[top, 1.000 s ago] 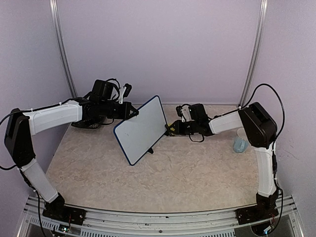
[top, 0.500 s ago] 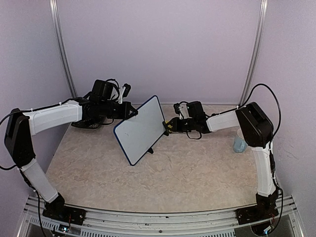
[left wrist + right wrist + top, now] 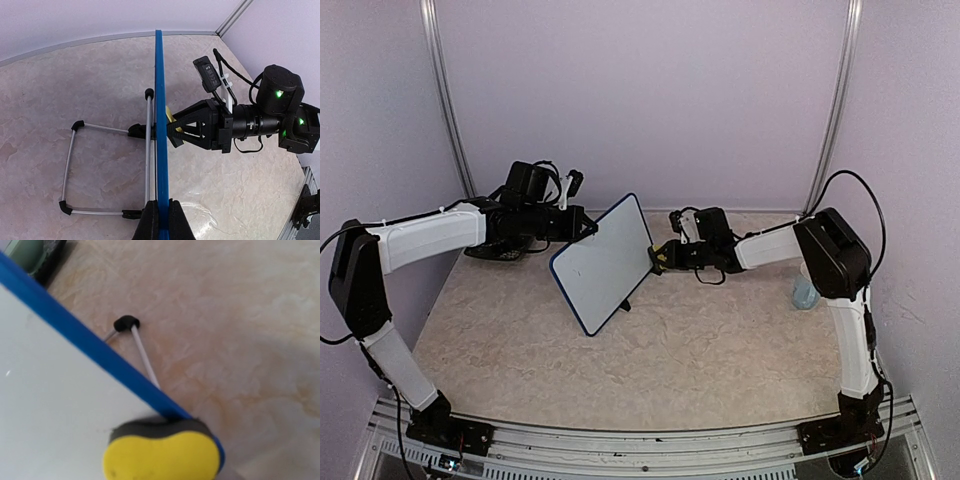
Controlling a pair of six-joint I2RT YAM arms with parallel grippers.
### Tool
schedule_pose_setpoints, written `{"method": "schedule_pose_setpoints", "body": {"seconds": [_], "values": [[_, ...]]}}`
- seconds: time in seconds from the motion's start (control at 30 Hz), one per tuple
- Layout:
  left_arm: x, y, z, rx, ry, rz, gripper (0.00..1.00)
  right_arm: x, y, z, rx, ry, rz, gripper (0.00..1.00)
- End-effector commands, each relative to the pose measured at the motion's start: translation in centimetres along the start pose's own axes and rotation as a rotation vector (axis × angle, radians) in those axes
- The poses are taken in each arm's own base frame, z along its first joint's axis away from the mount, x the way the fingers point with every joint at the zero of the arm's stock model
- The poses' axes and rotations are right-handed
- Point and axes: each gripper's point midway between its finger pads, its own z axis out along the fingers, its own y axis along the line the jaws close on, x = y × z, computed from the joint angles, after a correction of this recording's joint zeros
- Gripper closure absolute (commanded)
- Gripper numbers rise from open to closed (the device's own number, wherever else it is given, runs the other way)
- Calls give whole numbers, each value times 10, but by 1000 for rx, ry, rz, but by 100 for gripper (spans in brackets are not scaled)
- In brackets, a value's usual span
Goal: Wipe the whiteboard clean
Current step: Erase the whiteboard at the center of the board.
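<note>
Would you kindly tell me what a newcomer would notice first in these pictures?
The whiteboard stands tilted at the centre, its blue frame pinched by the left hand. The right hand holds a yellow sponge at the whiteboard's right edge.

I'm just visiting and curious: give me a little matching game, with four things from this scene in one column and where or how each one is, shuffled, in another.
Things:
1. whiteboard
2. yellow sponge
3. left gripper
4. pale blue cup

Places or states:
A. shut on the board's blue frame
B. at the far right, apart from the board
C. propped tilted on a wire stand
D. held by the right gripper at the board's edge

Pairs: 1-C, 2-D, 3-A, 4-B
</note>
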Motion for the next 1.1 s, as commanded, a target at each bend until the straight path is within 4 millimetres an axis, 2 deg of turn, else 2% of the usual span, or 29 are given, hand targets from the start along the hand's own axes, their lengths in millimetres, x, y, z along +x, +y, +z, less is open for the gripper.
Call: {"method": "schedule_pose_setpoints", "body": {"seconds": [0.0, 0.33, 0.5, 0.6, 0.73, 0.93, 1.07], "values": [[44, -21, 6, 97, 159, 5, 100, 73, 48, 17, -104, 184, -24, 100], [43, -22, 5, 96, 155, 8, 100, 98, 53, 19, -117, 232, 1, 100], [43, -21, 5, 93, 156, 10, 100, 104, 74, 17, -177, 243, -20, 100], [43, -22, 5, 94, 156, 10, 100, 100, 84, 11, -205, 227, -35, 100], [42, -22, 4, 96, 152, 10, 100, 81, 76, -4, -153, 169, -44, 100], [38, -25, 0, 102, 142, 14, 100, 18, 25, -54, -51, -8, 95, 100], [38, -26, -1, 106, 140, 15, 100, -6, 17, -63, -12, -47, 81, 100]]}}
